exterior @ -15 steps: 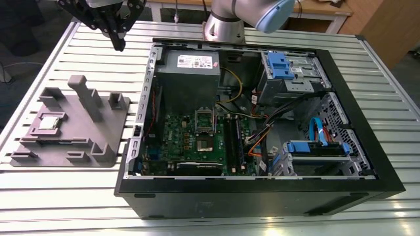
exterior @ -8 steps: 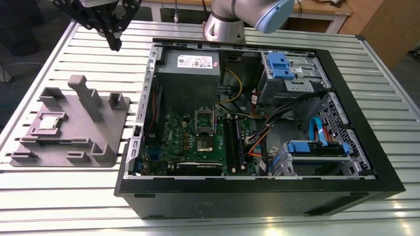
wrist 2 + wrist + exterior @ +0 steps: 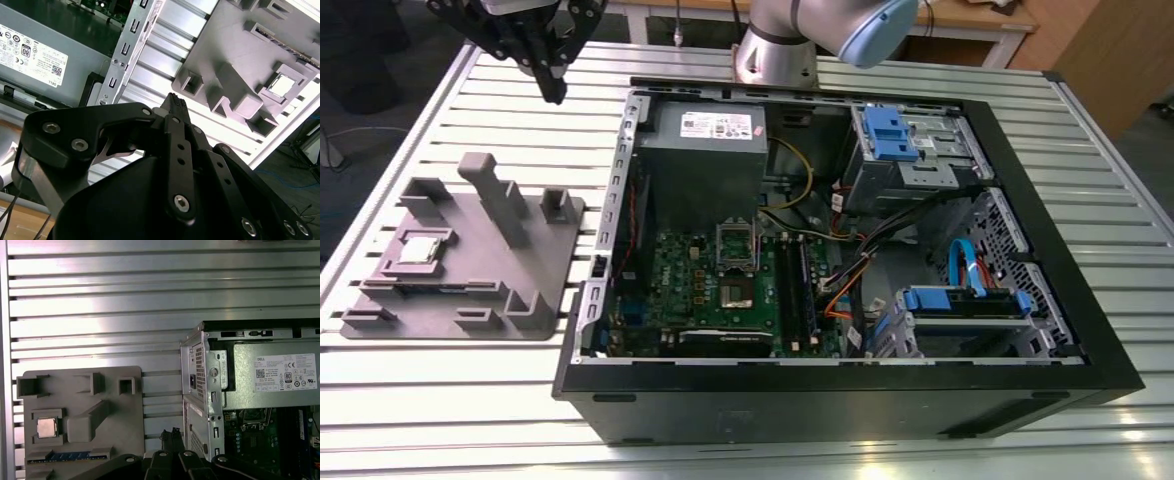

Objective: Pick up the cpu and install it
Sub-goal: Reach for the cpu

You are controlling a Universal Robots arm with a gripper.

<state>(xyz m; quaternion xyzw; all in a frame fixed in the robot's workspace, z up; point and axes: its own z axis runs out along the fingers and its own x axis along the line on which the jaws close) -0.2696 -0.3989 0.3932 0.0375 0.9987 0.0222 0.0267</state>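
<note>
The cpu [image 3: 424, 246], a small silver-grey square chip, lies in a recess of the grey moulded tray [image 3: 520, 300] at the exterior view's left; both wrist views catch it too, cpu [image 3: 281, 86] and cpu [image 3: 46, 427]. My gripper [image 3: 555, 88] hangs high over the slatted table behind the tray, well apart from the chip. Its black fingers [image 3: 175, 102] are pressed together, shut with nothing between them, and the gripper [image 3: 170, 433] points down beside the case wall. Inside the open computer case [image 3: 1067, 250] the green board [image 3: 670, 262] carries a socket [image 3: 738, 293] with its metal frame [image 3: 739, 241] raised.
The tray has upright posts [image 3: 494, 195] close to the chip and holds a blue memory stick [image 3: 67, 457]. A grey power supply [image 3: 707, 150], blue drive brackets [image 3: 887, 135] and loose cables [image 3: 854, 275] crowd the case. The arm's base [image 3: 781, 50] stands behind the case.
</note>
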